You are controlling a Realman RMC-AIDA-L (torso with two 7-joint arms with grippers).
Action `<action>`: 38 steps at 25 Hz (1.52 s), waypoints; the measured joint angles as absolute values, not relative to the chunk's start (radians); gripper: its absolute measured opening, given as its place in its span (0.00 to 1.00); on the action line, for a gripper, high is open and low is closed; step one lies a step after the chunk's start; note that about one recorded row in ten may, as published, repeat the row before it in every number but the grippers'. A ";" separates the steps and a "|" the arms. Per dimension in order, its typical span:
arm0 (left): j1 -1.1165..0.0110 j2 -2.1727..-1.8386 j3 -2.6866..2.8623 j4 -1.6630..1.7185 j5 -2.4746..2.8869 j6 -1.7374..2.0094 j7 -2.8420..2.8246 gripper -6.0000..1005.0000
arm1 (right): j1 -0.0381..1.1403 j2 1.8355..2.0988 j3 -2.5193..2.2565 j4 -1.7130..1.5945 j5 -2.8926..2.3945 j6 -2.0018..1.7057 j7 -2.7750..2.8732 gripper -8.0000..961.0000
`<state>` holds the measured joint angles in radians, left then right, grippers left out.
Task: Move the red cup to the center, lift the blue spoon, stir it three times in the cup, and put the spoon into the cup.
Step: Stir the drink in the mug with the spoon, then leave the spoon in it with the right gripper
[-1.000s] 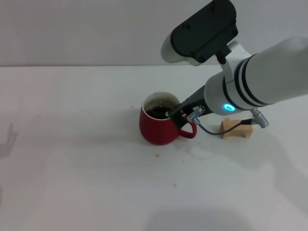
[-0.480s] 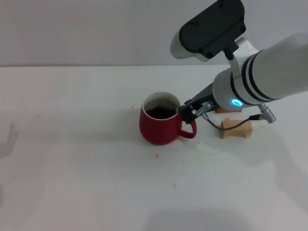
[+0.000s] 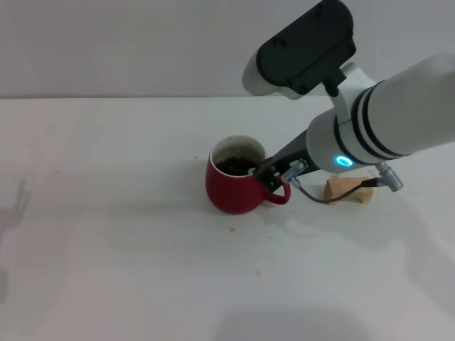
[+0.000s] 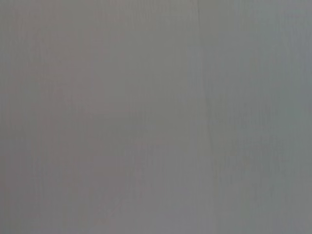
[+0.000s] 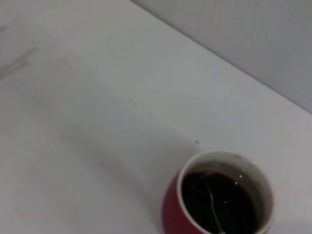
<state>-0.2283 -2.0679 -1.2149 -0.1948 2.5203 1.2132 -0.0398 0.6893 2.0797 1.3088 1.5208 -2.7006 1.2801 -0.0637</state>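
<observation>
The red cup (image 3: 237, 183) stands upright near the middle of the white counter (image 3: 106, 234), its loop handle pointing toward three o'clock in the head view. It holds a dark liquid, and the white inner wall shows above the liquid line.

The right claw (image 3: 264, 172) sits at the cup's three o'clock rim, just above the handle, reaching in from the right arm that slants down from the upper right. Its dark tips are bunched close at the rim, but whether they are pinching anything cannot be told from here.

In the right wrist view the cup (image 5: 219, 197) is seen from above, and the grey metal neck and bowl of the spoon (image 5: 213, 202) dip into the dark liquid; the spoon's handle is out of sight.

A tan wooden block (image 3: 348, 190) lies on the counter at the cup's three o'clock, well apart from it, partly behind the arm's cable. A few small crumbs (image 3: 232, 229) dot the counter at the cup's six o'clock.

The left claw is not visible; its wrist view shows only a plain grey surface.
</observation>
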 joint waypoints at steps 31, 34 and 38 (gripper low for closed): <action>-0.230 -2.069 -1.212 -0.198 2.520 1.213 -0.040 0.84 | 0.709 2.075 1.327 1.440 -2.739 1.212 -0.078 0.17; -0.233 -2.069 -1.212 -0.199 2.521 1.213 -0.040 0.84 | 0.700 2.076 1.319 1.451 -2.735 1.216 -0.078 0.18; -0.236 -2.069 -1.212 -0.197 2.522 1.213 -0.040 0.84 | 0.697 2.078 1.314 1.460 -2.731 1.216 -0.078 0.19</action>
